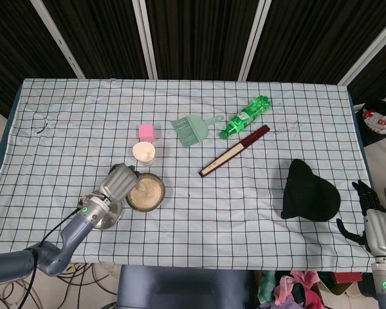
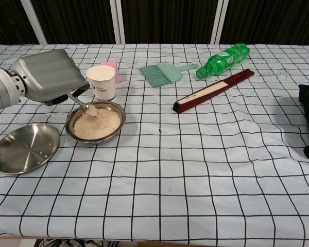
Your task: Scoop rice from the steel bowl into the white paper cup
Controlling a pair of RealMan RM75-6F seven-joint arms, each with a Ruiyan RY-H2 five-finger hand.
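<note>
Here the left hand (image 2: pixel 45 76) holds a spoon (image 2: pixel 85 106) heaped with rice just above the steel bowl (image 2: pixel 96 122), beside the white paper cup (image 2: pixel 102 82) (upright on the table (image 2: pixel 195 170)). The right hand (image 1: pixel 372 219) hangs off the table edge, fingers spread, holding nothing.

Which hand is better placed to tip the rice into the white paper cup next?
Left. The left hand already holds the metal spoon, loaded with rice, above the steel bowl beside the white paper cup. The right hand sits off the table's right edge.
</note>
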